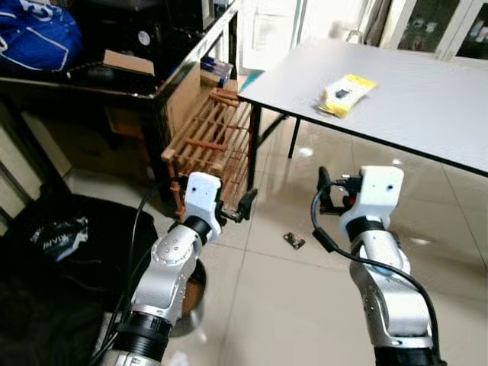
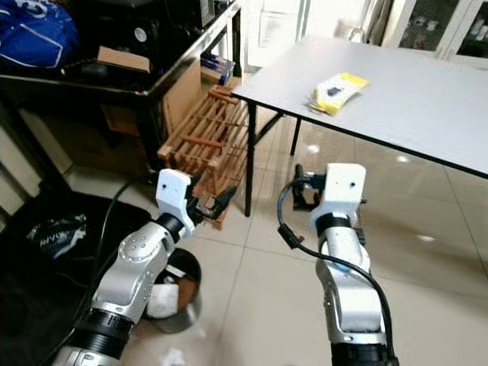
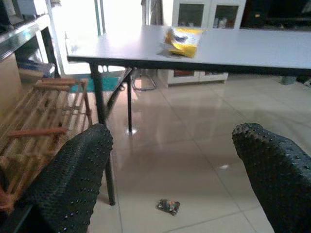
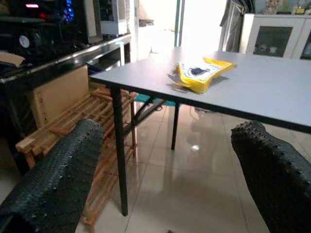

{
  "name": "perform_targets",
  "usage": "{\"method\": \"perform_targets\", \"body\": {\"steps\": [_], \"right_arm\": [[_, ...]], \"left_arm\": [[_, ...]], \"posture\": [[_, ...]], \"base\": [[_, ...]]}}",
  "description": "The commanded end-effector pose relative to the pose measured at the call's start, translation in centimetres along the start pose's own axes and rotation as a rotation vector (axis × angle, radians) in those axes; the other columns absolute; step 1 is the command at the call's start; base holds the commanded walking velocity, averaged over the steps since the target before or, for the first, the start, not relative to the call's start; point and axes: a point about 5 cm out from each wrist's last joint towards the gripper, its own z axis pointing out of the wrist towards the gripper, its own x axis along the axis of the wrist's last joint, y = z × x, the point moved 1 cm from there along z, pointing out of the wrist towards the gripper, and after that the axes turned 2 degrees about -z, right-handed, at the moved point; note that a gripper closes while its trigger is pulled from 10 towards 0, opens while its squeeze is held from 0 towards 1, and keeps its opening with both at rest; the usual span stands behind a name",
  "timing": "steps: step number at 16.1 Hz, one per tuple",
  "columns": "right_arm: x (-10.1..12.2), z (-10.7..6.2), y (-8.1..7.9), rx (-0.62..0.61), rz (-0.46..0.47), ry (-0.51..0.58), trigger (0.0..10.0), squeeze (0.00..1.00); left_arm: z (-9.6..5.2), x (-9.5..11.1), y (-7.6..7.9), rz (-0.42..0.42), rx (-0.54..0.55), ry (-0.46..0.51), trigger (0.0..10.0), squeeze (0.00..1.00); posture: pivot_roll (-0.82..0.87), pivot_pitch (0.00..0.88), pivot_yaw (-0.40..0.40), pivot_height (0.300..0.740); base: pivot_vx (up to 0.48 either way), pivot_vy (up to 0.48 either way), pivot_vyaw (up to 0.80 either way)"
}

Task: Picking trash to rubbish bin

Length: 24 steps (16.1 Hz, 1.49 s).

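Observation:
A small dark crumpled wrapper (image 1: 293, 241) lies on the tiled floor between my two arms, seen too in the left wrist view as wrapper (image 3: 168, 206). A yellow packet (image 1: 347, 94) rests on the grey table (image 1: 427, 114). A round metal rubbish bin (image 2: 195, 293) with white trash inside stands under my left forearm. My left gripper (image 1: 229, 207) is raised above the floor, open and holding nothing, left of the wrapper. My right gripper (image 1: 335, 194) is also raised and open, just right of the wrapper.
A wooden slatted rack (image 1: 213, 137) leans between the grey table's black leg (image 1: 253, 145) and a dark desk (image 1: 114, 84) carrying a blue bag (image 1: 38, 34). A black bag (image 1: 53, 236) lies at the left. A white scrap (image 2: 174, 356) sits near the bin.

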Motion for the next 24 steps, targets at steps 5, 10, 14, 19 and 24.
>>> {"method": "perform_targets", "body": {"steps": [5, 10, 14, 19, 24], "right_arm": [[0.4, 0.1, 0.3, -0.002, 0.014, 0.011, 10.0, 0.00], [0.3, -0.1, 1.3, -0.006, 0.003, 0.010, 10.0, 0.00], [0.6, 0.1, 1.1, -0.005, 0.002, 0.019, 10.0, 0.00], [0.6, 0.2, 1.3, -0.021, 0.007, 0.020, 10.0, 0.00], [0.5, 0.2, 1.3, -0.020, 0.008, 0.017, 10.0, 0.00]], "left_arm": [[0.6, 0.3, 0.7, 0.012, -0.011, 0.004, 10.0, 0.00], [0.7, 0.7, -0.1, -0.026, 0.043, 0.021, 10.0, 0.00], [0.9, 0.8, -0.1, -0.024, 0.044, 0.025, 10.0, 0.00], [1.2, 0.9, -0.1, -0.023, 0.038, 0.028, 10.0, 0.00], [1.2, 0.8, 0.1, -0.023, 0.033, 0.030, 10.0, 0.00]], "posture": [[-0.07, 0.038, 0.007, 0.740], [-0.07, 0.038, 0.007, 0.740], [-0.07, 0.032, 0.009, 0.740], [-0.08, 0.030, 0.019, 0.740], [-0.08, 0.028, 0.017, 0.740]], "base": [[0.000, -0.341, 0.00], [0.000, 0.000, 0.00], [0.230, 0.000, 0.00], [0.309, 0.000, 0.00], [0.331, 0.000, 0.00]]}}
